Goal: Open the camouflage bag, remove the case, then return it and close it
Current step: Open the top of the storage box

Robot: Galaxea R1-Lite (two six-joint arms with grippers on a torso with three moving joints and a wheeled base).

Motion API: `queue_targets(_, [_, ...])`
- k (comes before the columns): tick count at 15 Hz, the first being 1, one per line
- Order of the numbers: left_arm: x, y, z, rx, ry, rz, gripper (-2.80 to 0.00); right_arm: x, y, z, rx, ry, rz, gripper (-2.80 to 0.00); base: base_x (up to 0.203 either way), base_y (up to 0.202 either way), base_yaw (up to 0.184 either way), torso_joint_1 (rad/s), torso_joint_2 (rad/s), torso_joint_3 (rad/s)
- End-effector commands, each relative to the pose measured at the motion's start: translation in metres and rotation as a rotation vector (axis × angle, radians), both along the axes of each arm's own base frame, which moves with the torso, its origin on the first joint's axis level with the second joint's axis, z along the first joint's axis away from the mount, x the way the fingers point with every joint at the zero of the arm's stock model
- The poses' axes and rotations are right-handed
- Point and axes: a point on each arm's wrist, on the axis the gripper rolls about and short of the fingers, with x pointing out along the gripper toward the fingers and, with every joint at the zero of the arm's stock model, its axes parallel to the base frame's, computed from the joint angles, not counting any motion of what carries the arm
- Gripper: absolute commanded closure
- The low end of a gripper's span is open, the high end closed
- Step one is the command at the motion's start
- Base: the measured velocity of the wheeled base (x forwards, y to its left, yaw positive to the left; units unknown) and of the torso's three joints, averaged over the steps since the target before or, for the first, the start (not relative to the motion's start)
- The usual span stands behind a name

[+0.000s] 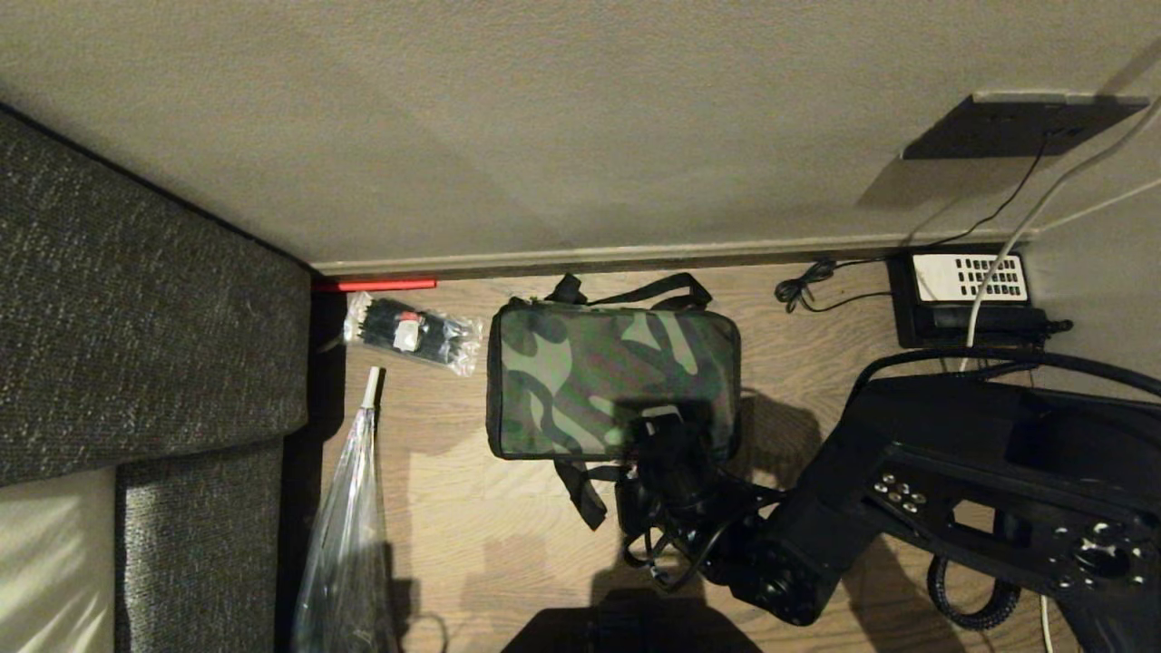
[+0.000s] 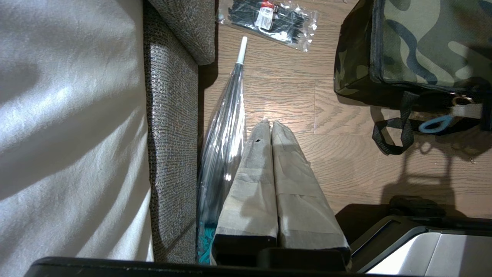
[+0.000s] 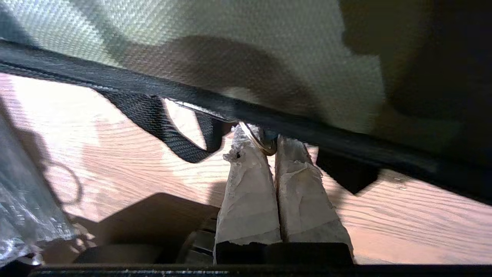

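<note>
Camouflage bag (image 1: 590, 367) lies flat, long axis parallel to the wall (image 1: 544, 118)

Green-brown-black camouflage bag (image 1: 613, 381)

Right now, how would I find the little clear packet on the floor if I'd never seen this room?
Start at the grey sofa on the left, where its corner meets the wall. On the wood floor there, between the sofa and the camouflage bag, lies the packet. It is flat and see-through, stuffed with black ties and a red-and-white label, unlike the long clear umbrella below it.
</note>
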Motion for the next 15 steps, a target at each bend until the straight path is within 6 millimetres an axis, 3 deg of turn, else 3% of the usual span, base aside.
queue_targets(1, [0.000,0.000,0.000,-0.001,0.001,0.001,0.00,0.003,-0.009,0.007,0.003,-0.009,-0.020,0.00,0.000,0.000,0.000,0.000,0.00,0.000])
queue_targets(15, [0.000,0.000,0.000,-0.001,0.001,0.001,0.00,0.012,-0.121,0.019,-0.104,0.051,-0.146,0.00,0.000,0.000,0.000,0.000,0.00,0.000])
